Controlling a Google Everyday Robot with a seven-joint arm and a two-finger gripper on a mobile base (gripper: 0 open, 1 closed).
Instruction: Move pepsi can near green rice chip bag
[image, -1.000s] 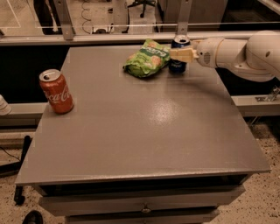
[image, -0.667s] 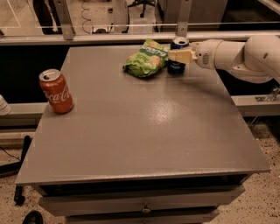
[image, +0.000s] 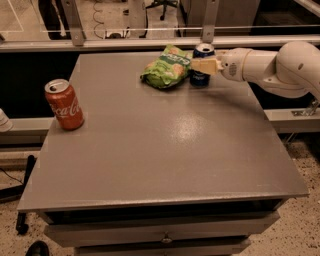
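The pepsi can (image: 199, 78) stands upright on the tabletop (image: 165, 150) in the upper middle of the frame, a little right of centre, close to the far edge. Just to its left lies the green rice chip bag (image: 167, 67), slumped flat with its printed face up; the two look to be touching or nearly so, which is the closeness the task asks for. The can is on its base, not tipped, so it will probably stay put.

The tool (image: 201, 65) sits at the can, reaching in from the right and crossing the can's upper body at mid-height, an approach that suits a tall, narrow cylinder. Whether the tool is pinching the can or only bracketing it loosely, I cannot tell. The pale arm (image: 270, 65) stretches in from the right edge of the frame, low and level, keeping clear of the bag.

Well apart, at the left edge of the tabletop, a red cola can (image: 64, 105) stands upright and plays no part. By my judgement the placing is all but done; what remains is to draw back to the right without nudging the can.
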